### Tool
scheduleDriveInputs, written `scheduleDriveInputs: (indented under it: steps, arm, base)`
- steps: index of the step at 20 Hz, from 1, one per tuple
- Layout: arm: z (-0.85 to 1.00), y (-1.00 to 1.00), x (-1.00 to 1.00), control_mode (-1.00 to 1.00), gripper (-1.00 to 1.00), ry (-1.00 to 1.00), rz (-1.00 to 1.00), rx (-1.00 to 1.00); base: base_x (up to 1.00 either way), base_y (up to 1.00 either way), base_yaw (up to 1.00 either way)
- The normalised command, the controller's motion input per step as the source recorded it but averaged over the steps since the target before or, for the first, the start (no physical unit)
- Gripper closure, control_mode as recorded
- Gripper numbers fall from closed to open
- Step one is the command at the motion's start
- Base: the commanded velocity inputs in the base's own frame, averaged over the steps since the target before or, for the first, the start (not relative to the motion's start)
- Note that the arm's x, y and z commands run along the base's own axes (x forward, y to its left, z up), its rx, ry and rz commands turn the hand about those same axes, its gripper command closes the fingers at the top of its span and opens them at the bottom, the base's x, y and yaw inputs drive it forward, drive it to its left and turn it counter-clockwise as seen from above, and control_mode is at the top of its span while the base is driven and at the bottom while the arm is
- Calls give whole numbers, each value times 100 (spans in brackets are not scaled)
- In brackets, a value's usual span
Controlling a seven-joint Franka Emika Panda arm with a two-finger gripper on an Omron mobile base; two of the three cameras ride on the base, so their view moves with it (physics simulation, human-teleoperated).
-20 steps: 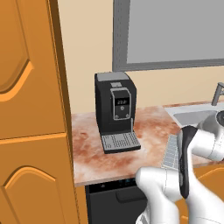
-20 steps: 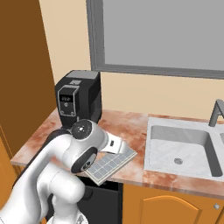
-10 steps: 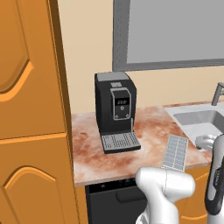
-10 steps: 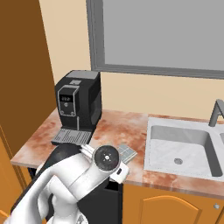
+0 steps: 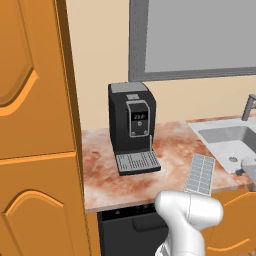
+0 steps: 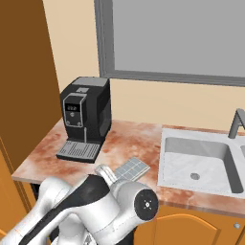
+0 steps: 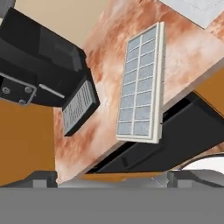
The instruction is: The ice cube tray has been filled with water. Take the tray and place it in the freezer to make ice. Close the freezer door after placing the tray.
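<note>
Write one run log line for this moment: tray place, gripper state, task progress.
ice cube tray: on counter edge, right of coffee machine, near sink | gripper: open, holds nothing | progress: tray not yet picked

Desk: pink-brown stone top, orange cupboards at one end. Black coffee machine stands on it near back wall, light grey ribbed grate in front. Pale ice cube tray lies flat at front edge, one short end right at edge. Grey sink set into desk, just beside tray.
</note>
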Motion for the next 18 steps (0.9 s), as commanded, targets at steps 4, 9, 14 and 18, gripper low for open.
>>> scheduleDriveInputs:
  steps: [4, 9, 14, 18]
  arm:
    - [-39, 0, -7, -100, -100, -1, -4, 17]
    - [-54, 13, -1, -100, -100, -2, -1, 10]
    - [-33, 26, 0, -100, -100, 0, -4, 11]
    - [-15, 20, 0, -100, -100, 0, -4, 17]
  base:
    - [0, 0, 0]
    - [0, 0, 0]
    - [0, 0, 0]
    - [0, 0, 0]
